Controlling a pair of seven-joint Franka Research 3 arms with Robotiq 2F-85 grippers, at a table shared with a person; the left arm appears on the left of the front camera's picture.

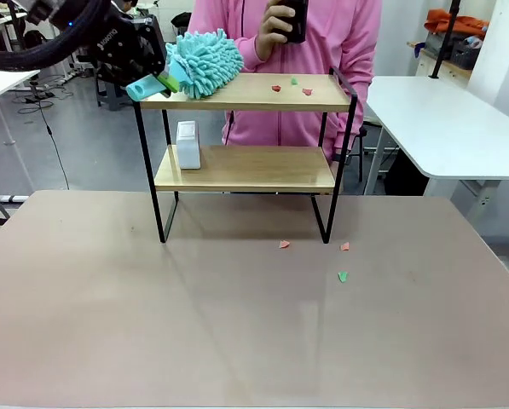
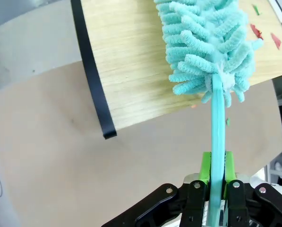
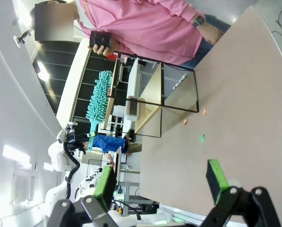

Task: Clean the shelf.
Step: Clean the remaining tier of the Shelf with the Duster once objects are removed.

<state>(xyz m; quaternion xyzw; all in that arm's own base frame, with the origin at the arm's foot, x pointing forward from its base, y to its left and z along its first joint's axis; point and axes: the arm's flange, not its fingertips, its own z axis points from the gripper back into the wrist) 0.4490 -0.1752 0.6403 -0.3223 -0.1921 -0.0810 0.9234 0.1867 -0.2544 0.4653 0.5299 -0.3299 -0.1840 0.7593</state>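
The shelf point(image 1: 245, 92) stands at the table's back edge, a two-tier rack of light wooden boards in a black frame, also in the right wrist view point(image 3: 152, 90). My left gripper point(image 1: 156, 83) is shut on the turquoise handle of a fluffy teal duster point(image 1: 205, 58), whose head lies on the left end of the top board. In the left wrist view the green pads point(image 2: 206, 168) clamp the handle and the duster point(image 2: 204, 42) rests on the board point(image 2: 126, 56). Small red and green scraps point(image 1: 292, 85) lie on the top board's right part. My right gripper point(image 3: 159, 177) is open, well away from the shelf.
A white box point(image 1: 187, 144) stands on the lower board's left end. Three scraps point(image 1: 343, 276) lie on the beige tabletop point(image 1: 237, 324) before the shelf. A person in pink point(image 1: 331, 51) stands behind it holding a dark phone. A white table point(image 1: 446, 123) is at right.
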